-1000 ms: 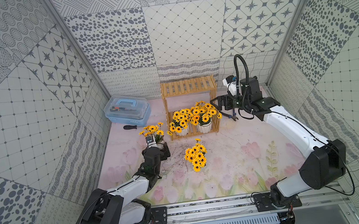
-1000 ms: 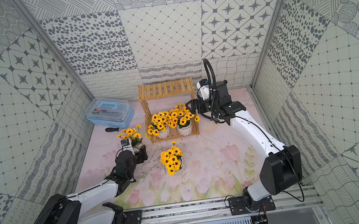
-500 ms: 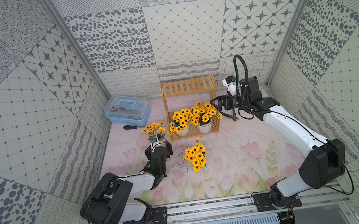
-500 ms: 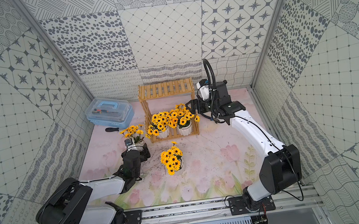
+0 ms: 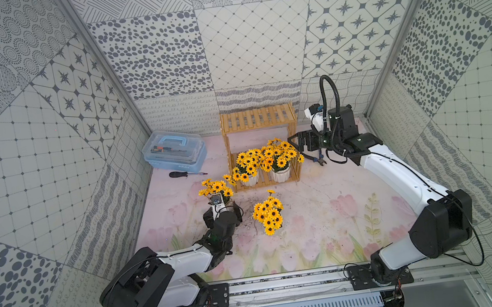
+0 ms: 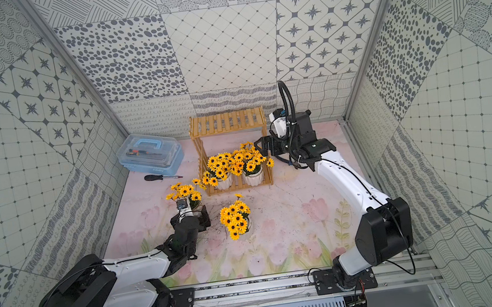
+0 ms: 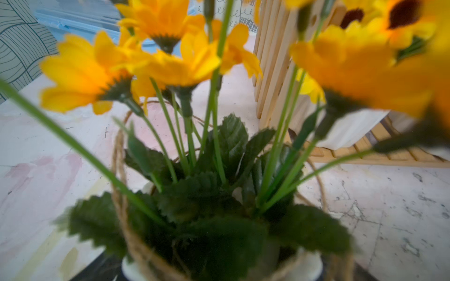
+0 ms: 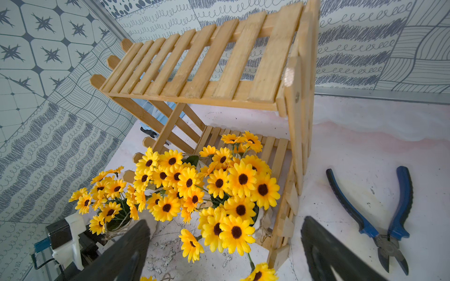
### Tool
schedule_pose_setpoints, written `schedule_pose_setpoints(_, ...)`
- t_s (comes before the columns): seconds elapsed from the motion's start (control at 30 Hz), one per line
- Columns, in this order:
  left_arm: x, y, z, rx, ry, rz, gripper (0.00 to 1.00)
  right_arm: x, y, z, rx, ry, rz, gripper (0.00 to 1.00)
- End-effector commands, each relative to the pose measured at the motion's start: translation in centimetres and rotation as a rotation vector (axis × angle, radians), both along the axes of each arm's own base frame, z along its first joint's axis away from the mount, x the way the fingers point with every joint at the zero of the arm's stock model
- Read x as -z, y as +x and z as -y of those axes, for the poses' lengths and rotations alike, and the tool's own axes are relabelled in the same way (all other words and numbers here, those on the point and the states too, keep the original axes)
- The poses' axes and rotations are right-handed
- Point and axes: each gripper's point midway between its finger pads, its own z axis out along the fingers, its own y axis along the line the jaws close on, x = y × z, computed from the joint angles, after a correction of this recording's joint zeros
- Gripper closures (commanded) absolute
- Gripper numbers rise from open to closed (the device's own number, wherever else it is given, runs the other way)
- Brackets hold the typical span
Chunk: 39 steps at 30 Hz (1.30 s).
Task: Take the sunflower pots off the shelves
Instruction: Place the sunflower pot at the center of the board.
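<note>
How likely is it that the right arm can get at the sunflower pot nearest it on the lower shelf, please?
Probably yes, from the front. The right gripper stands open beside the shelves; their slatted end panel blocks a sideways reach to that pot, but the front is open.

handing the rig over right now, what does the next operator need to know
Left gripper: around a sunflower pot that is off the shelves, near their left front corner; whether it grips is not clear.
Right gripper: open, empty, at the right end of the shelves.
Done: a second pot stands on the table in front of the shelves.
To do: the last two pots, side by side on the lower tier.
</note>
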Motion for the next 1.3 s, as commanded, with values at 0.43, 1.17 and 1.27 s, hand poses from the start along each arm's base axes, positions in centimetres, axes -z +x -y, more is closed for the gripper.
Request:
schedule_pose_setpoints(0.43, 2.0, -2.2, -0.8, -0.106, 0.117, -0.111, 0.96, -0.6, -0.3, -0.4, -0.017, 0.010, 0.040, 0.02)
schedule_pose_setpoints(1.17, 2.0, -3.7, -2.3, -0.181, 0.065, -0.158, 0.03, 0.1, 0.0, -0.8, -0.025, 0.011, 0.026, 0.02)
schedule_pose_setpoints(1.27, 1.8, -3.8, -2.6, -0.201, 0.064, -0.160, 0.02, 0.1, 0.1, -0.7, -0.024, 0.011, 0.026, 0.02)
